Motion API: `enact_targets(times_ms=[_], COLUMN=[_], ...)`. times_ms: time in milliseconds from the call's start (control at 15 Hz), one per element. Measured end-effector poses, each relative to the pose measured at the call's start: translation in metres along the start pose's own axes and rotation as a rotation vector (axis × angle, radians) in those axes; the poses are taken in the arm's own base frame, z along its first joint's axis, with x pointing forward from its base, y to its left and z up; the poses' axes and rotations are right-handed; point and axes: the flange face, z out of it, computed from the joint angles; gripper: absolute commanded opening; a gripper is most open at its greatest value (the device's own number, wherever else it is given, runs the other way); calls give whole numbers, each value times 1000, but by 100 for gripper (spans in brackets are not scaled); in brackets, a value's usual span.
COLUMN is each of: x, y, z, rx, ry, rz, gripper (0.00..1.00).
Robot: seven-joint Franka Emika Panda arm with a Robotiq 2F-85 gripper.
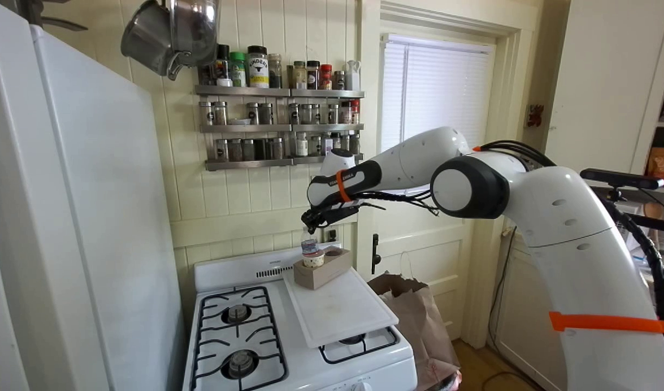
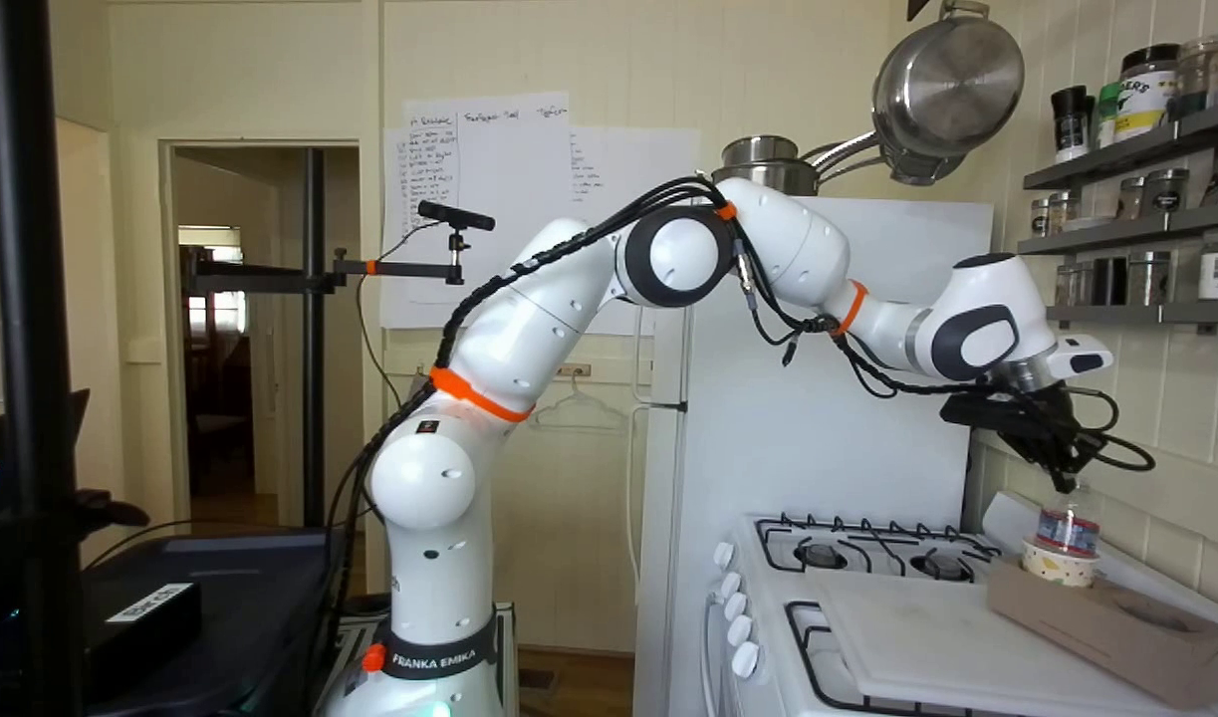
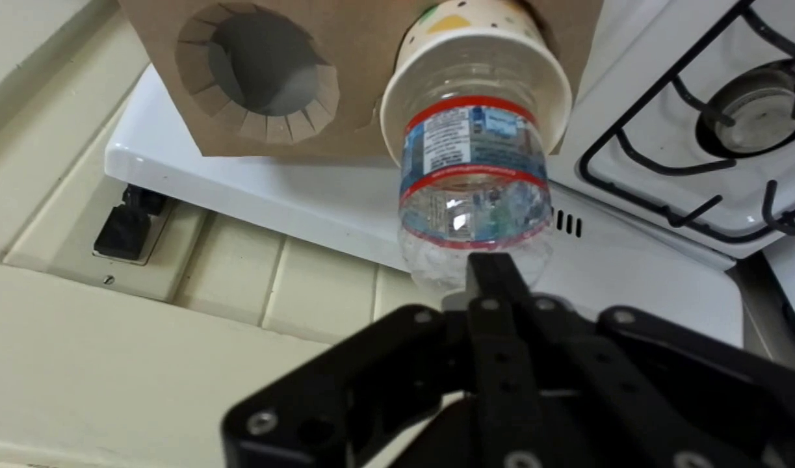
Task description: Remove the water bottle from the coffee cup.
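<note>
The water bottle [image 3: 475,146] is clear plastic with a red and blue label. It stands inside the coffee cup [image 3: 449,23], a pale speckled paper cup. Both also show in the exterior views, the bottle [image 1: 309,247] [image 2: 1068,533] above the cup [image 1: 314,260] [image 2: 1059,568]. The cup sits in a hole of a brown cardboard holder [image 3: 345,58]. My gripper [image 3: 496,263] is shut, its fingertips together in front of the bottle's top, with a pale cap partly hidden behind them. In both exterior views the gripper [image 1: 310,228] [image 2: 1065,482] is right at the bottle's top; contact is unclear.
The holder has a second hole [image 3: 264,65] without a cup. It stands on a white board [image 1: 342,309] over the stove [image 1: 288,347]. Black burner grates [image 1: 239,336] lie beside it. The wall [image 1: 223,228] is close behind, with spice shelves [image 1: 250,163] above.
</note>
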Motion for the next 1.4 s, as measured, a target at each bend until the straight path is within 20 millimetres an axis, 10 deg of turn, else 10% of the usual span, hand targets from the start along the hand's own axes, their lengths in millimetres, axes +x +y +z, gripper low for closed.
enact_targets(times_ms=[67, 733, 867, 1000, 1400], x=[0, 4, 4, 3, 4], y=[0, 1, 1, 1, -2], z=[0, -5, -4, -1, 5], rx=[0, -3, -2, -2, -2], ry=[0, 12, 11, 8, 41], rz=[0, 0, 0, -1, -19], gripper=[26, 93, 56, 58, 11])
